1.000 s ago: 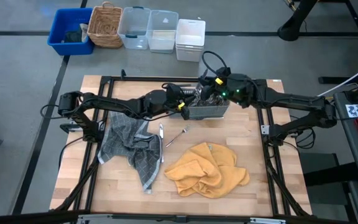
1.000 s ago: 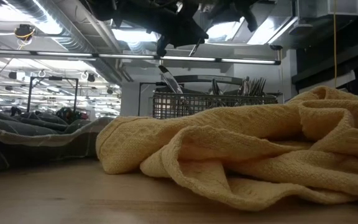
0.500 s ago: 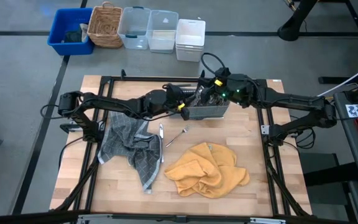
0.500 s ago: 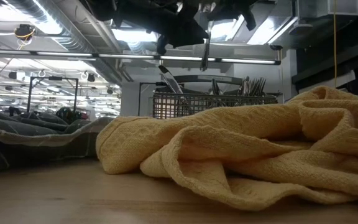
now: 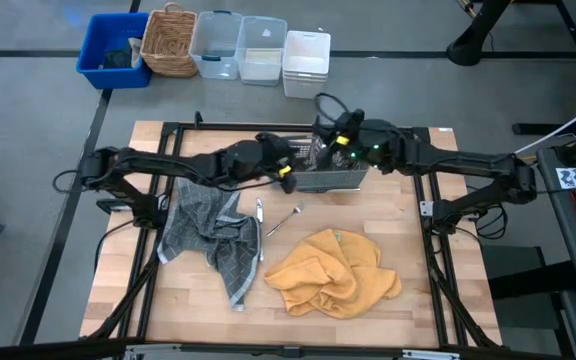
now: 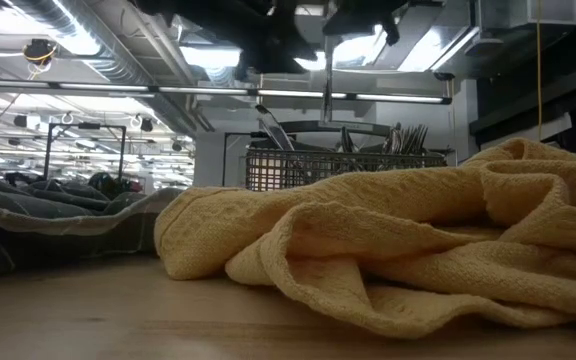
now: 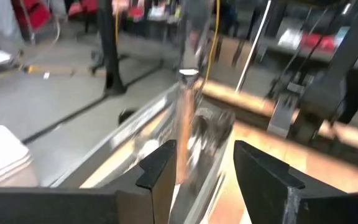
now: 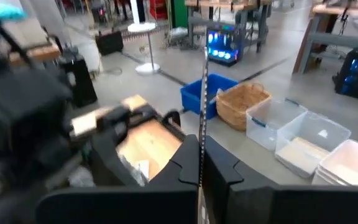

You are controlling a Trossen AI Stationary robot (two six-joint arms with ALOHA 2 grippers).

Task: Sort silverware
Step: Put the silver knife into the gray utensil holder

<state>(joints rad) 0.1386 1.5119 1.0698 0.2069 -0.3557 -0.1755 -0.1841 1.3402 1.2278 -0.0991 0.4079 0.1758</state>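
The grey mesh caddy (image 5: pixel 340 178) stands at the table's far middle, with silverware (image 6: pixel 403 138) upright in it. My right gripper (image 5: pixel 326 150) is above the caddy's middle, shut on one slim silver piece (image 6: pixel 326 95). My left gripper (image 7: pixel 197 163) stands open just left of it (image 5: pixel 288 168), and the piece shows blurred beyond its fingers. A knife (image 5: pixel 259 213) and a fork (image 5: pixel 286 218) lie flat on the wood in front of the caddy. My right gripper pinches the slim piece (image 8: pixel 202 134) between its two fingers, which lie across it and come roughly level from the table's right. The piece (image 6: pixel 326 110) is thin, seen edge-on. It hangs upright below the fingers, above the caddy.
A grey checked towel (image 5: pixel 208 235) lies at the left and a crumpled yellow towel (image 5: pixel 333 270) at the near middle, filling the low view. Beyond the table's far edge stand a blue bin (image 5: pixel 113 50), a wicker basket (image 5: pixel 168 40) and clear tubs (image 5: pixel 243 45).
The slim piece under the grippers slanted a second ago and now hangs upright above the caddy. My left gripper has drawn back a little toward the table's left.
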